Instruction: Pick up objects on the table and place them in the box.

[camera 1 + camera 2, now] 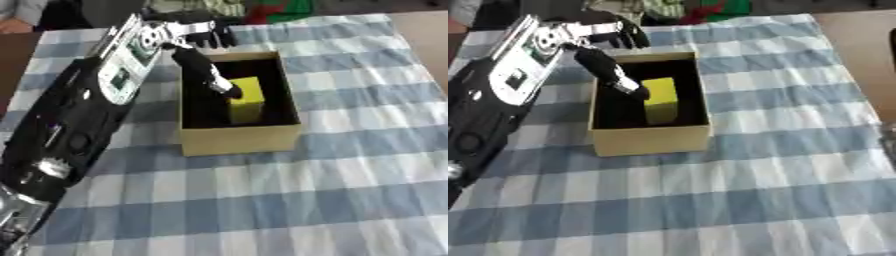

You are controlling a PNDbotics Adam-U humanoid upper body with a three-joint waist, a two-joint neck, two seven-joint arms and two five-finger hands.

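A tan cardboard box (pixel 238 140) with a dark inside stands on the checked cloth, a little left of the middle. Inside it a yellow block (pixel 248 98) stands upright toward the right wall. My left arm comes in from the lower left, and my left hand (pixel 194 34) hovers over the box's far left corner. The hand is open: its thumb (pixel 210 74) slants down into the box and its tip ends at the block's upper left edge, while the fingers (pixel 216 38) stay spread above the far rim, away from the block. My right hand does not show.
A blue and white checked cloth (pixel 289 200) covers the table. Bare brown tabletop (pixel 859 35) shows at the far right. Green and red fabric (pixel 284 10) lies beyond the far edge. My left forearm (pixel 79 115) covers the cloth's left side.
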